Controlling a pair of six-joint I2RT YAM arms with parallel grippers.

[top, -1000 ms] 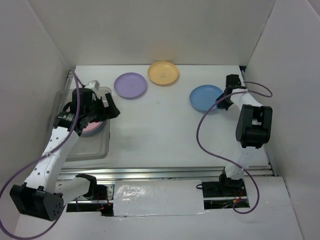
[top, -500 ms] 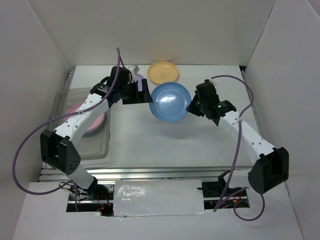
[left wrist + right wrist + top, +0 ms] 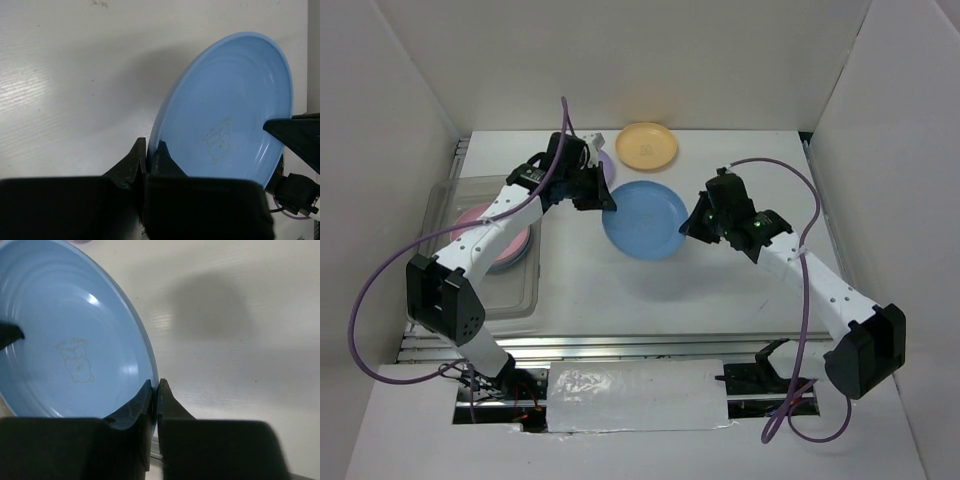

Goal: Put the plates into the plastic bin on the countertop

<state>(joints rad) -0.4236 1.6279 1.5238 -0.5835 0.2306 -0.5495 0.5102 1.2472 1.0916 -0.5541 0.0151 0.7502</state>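
Blue plate above the countertop, left claw clamped on its rim, right claw clamped on opposite rim

plates 5: two blue, orange-yellow, pink, lilac | plastic bin 1 | arms 2: left arm, right arm

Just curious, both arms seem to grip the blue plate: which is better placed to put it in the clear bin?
Left, probably. The left gripper pinches the rim of the blue plate, and the plastic bin lies on that arm's side; the right gripper would have to reach across.
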